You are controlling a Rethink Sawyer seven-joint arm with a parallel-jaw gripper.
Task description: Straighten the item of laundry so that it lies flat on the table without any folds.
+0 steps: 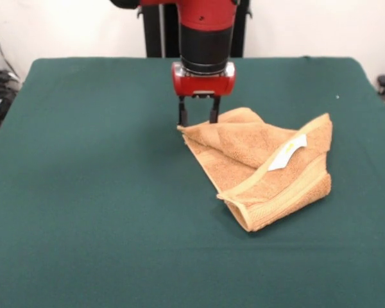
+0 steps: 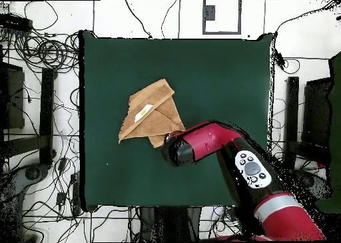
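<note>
Towel (image 1: pixel 260 167), orange-tan terry, lying crumpled and folded over itself on green surface (image 1: pixel 83 192), right of centre in front view, white label (image 1: pixel 287 154) facing up. Doubled layers throughout, thick banded edge at nearest corner, so not yet flat. Gripper (image 1: pixel 197 119) lowered at far-left corner of cloth, fingers (image 1: pixel 182 115) apart, tips straddling or just touching that corner; closing on fabric not evident. From overhead, wrist hiding this corner. Probably soft, light, limp: likely to drape and drag rather than slide as one piece, and to bunch if pushed. Best taken at single-layer outer corner or hem, pinched low, then drawn outward away from the pile to open the fold.
</note>
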